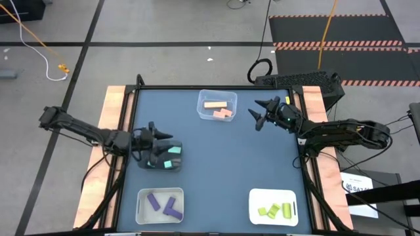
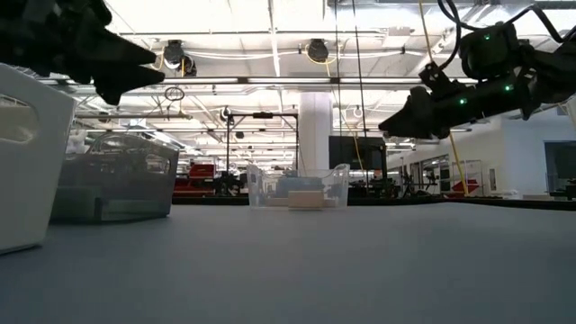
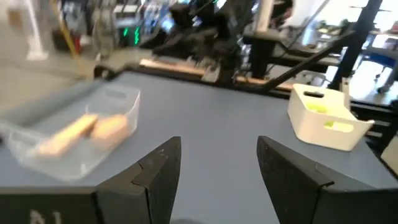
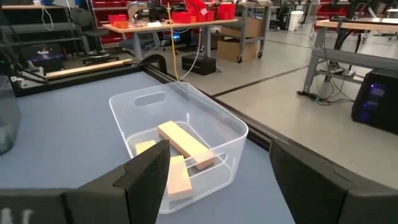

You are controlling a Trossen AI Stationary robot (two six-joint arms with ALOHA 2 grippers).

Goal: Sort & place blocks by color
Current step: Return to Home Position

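All the blocks lie in bins. Pale orange blocks (image 1: 220,109) lie in the clear bin (image 1: 203,98) at the far middle. Teal blocks (image 1: 171,158) are in the black bin (image 1: 149,162) at the left. Purple blocks (image 1: 164,204) fill the white bin (image 1: 141,208) at the near left. Yellow-green blocks (image 1: 275,210) sit in the white bin (image 1: 257,196) at the near right. My left gripper (image 1: 168,139) hovers open over the black bin's far edge, with nothing between its fingers (image 3: 158,168). My right gripper (image 1: 258,113) stands open and empty to the right of the clear bin (image 4: 186,118).
Bare blue tabletop (image 1: 223,164) stretches between the four bins. Wooden side rails (image 1: 111,111) and a black frame border the table. In the low view the near-left white bin (image 2: 27,162) looms close, with the black bin (image 2: 117,184) behind it.
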